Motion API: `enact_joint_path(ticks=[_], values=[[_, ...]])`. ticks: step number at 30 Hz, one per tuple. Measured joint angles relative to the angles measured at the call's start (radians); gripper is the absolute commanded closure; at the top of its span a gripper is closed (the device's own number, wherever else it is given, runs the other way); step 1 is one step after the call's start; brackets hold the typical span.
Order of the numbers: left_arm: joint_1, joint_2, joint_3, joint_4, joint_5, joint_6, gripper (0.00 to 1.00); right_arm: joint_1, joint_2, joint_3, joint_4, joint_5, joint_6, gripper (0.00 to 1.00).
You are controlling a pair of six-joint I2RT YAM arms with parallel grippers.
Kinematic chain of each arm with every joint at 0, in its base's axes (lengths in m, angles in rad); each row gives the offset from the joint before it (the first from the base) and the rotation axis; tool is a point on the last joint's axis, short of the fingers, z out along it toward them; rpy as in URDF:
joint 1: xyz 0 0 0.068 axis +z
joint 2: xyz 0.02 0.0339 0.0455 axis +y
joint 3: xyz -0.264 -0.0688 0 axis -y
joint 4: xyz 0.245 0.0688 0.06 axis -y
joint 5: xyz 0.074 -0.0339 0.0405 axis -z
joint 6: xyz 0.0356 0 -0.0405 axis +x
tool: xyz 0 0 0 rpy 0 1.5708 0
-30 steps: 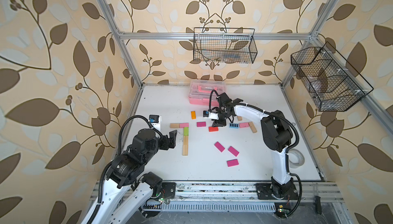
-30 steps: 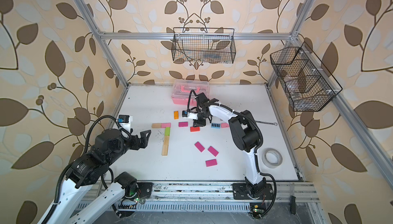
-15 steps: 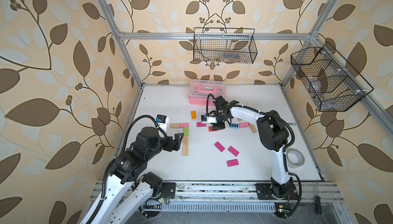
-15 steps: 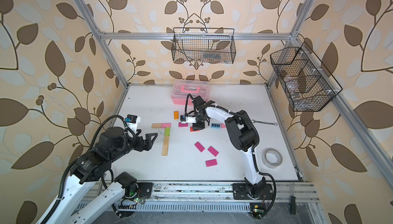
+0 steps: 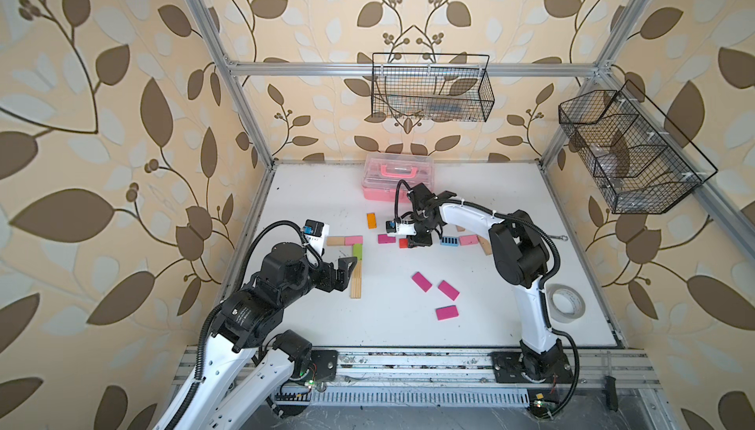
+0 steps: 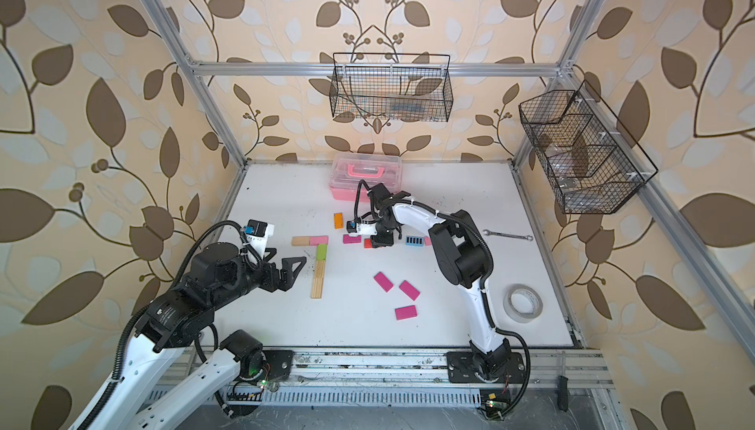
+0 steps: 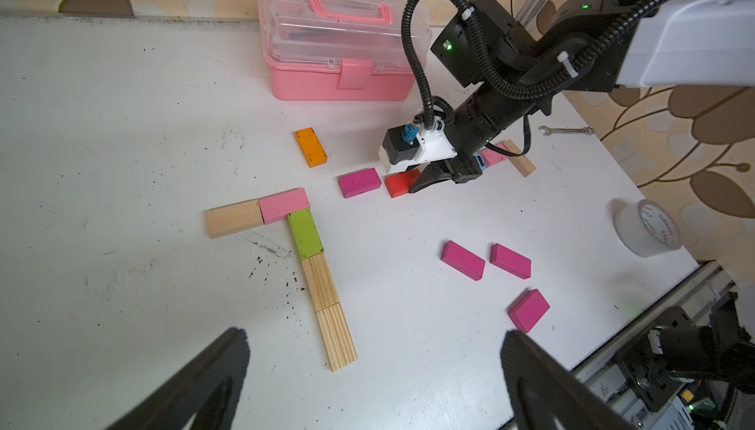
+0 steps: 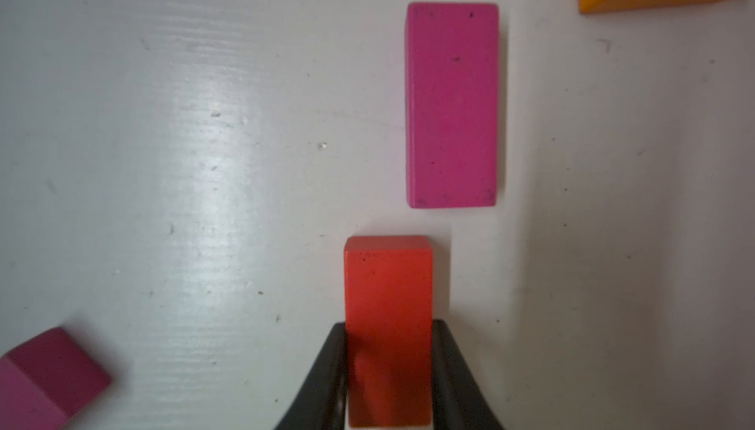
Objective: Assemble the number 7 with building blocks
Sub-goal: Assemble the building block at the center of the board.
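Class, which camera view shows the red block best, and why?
The right wrist view: the red block sits mid-frame, large and sharp, gripped by the right hand. The left wrist view shows it small, half hidden by that hand; in both top views it is a tiny red patch.

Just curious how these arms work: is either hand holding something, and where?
The right hand pinches the small flat red rectangular block by its long sides, near one end. The left hand is open, holding nothing.
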Motion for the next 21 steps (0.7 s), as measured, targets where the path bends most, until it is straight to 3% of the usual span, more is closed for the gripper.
enact_joint_path(ticks=[7,21], values=[[0.000,0.000,0.000,0.005,0.000,0.000,0.01,0.000,0.050,0.085,-0.019,0.000,-0.019,0.72],[0.000,0.000,0.000,0.005,-0.001,0.000,0.01,-0.003,0.060,0.102,-0.048,0.000,-0.056,0.70]])
